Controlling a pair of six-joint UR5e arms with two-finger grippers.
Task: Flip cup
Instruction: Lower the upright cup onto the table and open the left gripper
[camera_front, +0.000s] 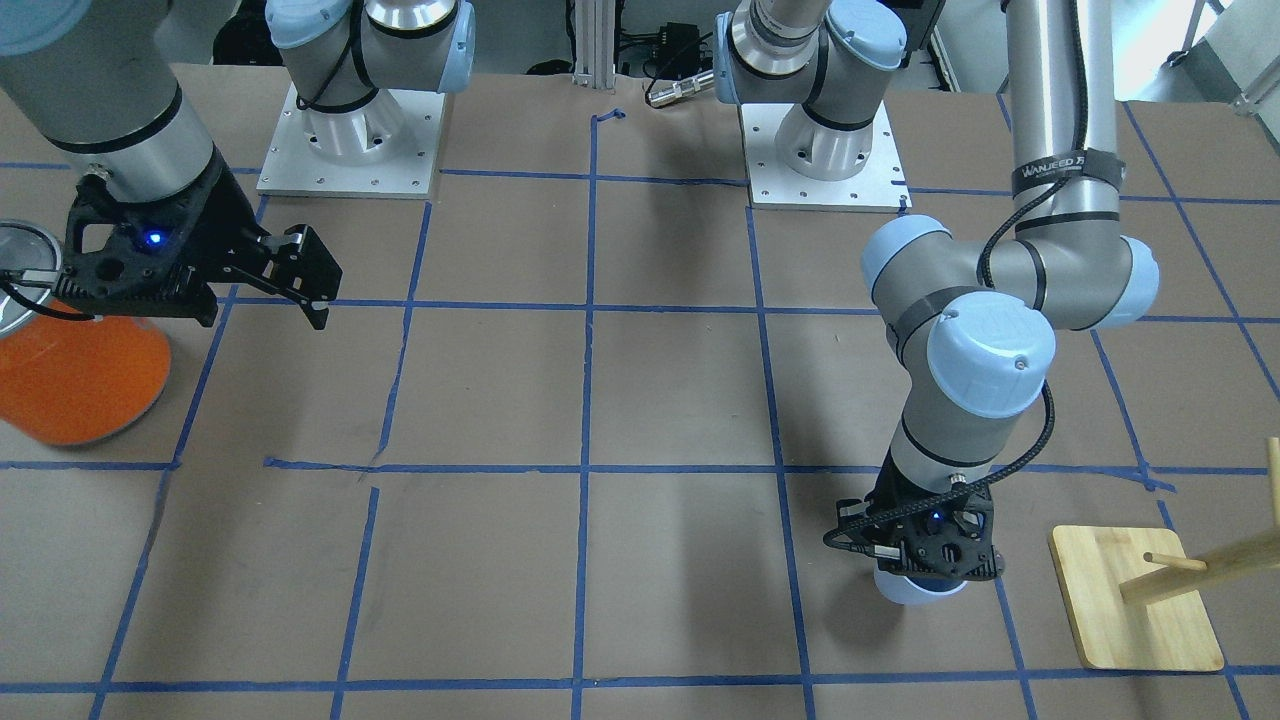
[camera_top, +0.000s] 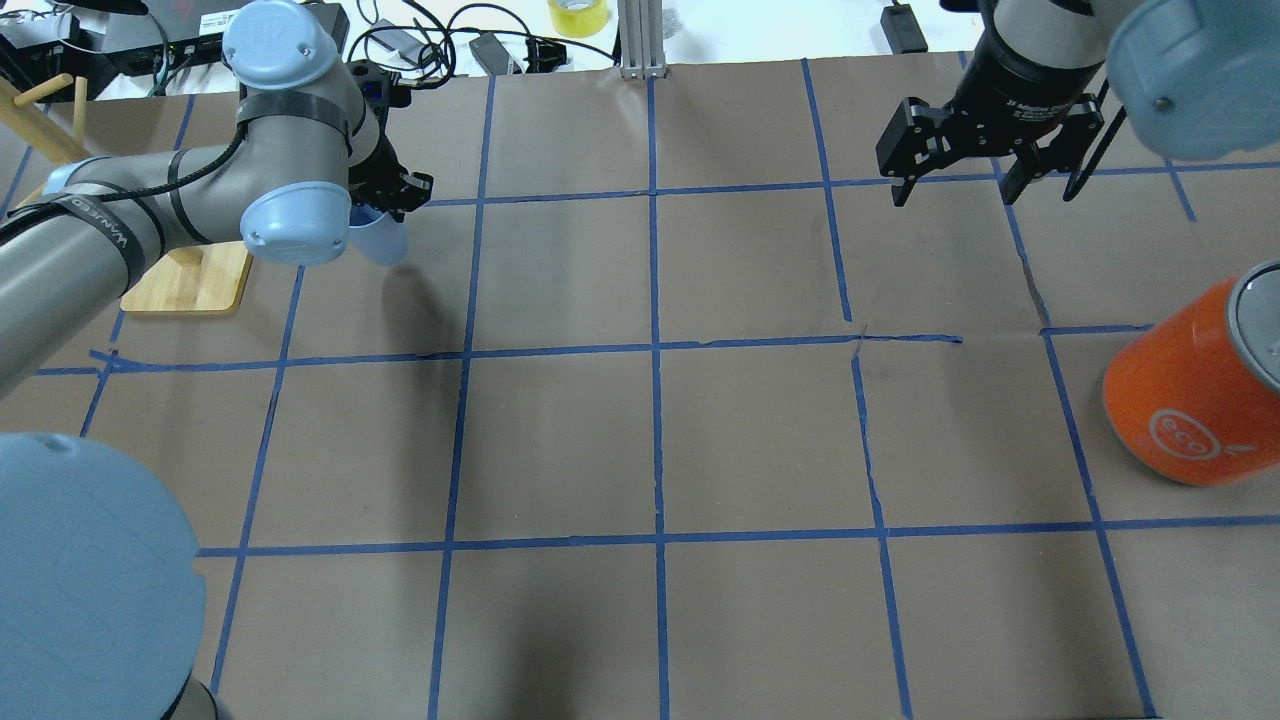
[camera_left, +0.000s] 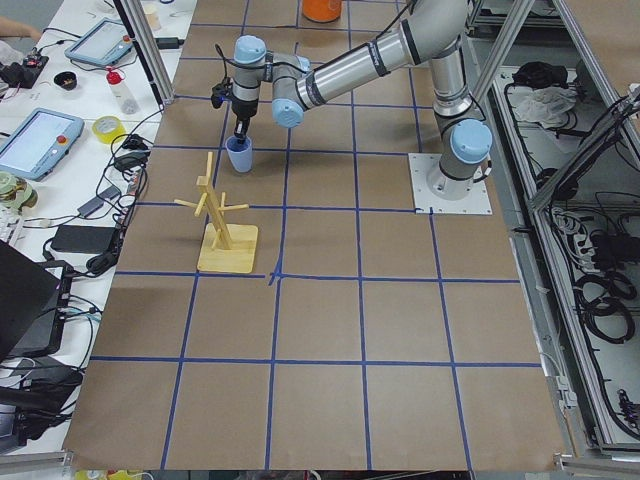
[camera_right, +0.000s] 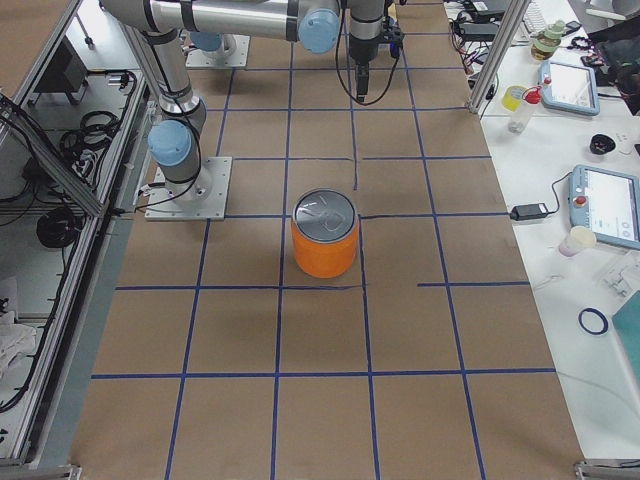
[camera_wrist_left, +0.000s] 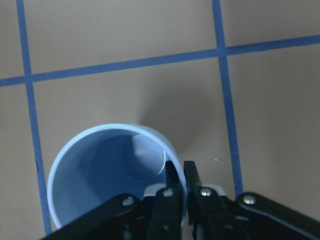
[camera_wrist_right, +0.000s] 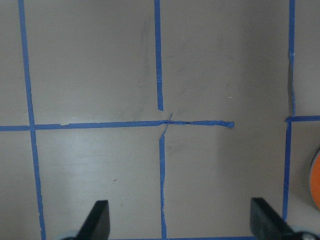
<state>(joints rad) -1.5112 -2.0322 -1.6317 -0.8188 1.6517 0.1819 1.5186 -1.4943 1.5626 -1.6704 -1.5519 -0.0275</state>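
Inspector: As the left wrist view shows it, the cup (camera_wrist_left: 107, 172) stands mouth-up with its blue inside open to the camera. It is on the robot's left side of the table (camera_top: 750, 430), just beside the base of the wooden rack (camera_left: 222, 215). Whether its bottom rests on the paper or hangs just clear, I cannot tell.

Operator: And the tools?

Inspector: The left gripper (camera_wrist_left: 179, 172) is drawn narrow onto the cup's rim wall, one finger inside and one outside. The right gripper (camera_wrist_right: 182, 220) is spread wide and holds nothing. It hangs over bare table near the orange can (camera_right: 325, 235), well apart from the cup.

Operator: Handling assessment?

Inspector: I judge it thin plastic: light, smooth, probably slippery, with a wall that would flex under a hard squeeze. Not fragile, but easily deformed. The rim pinch is adequate for the weight, yet it bears on one small patch, so during a turn the cup could pivot or slide between the pads. Recommend firm but moderate pressure. If re-gripped, take it across the tapered body near the wider mouth.
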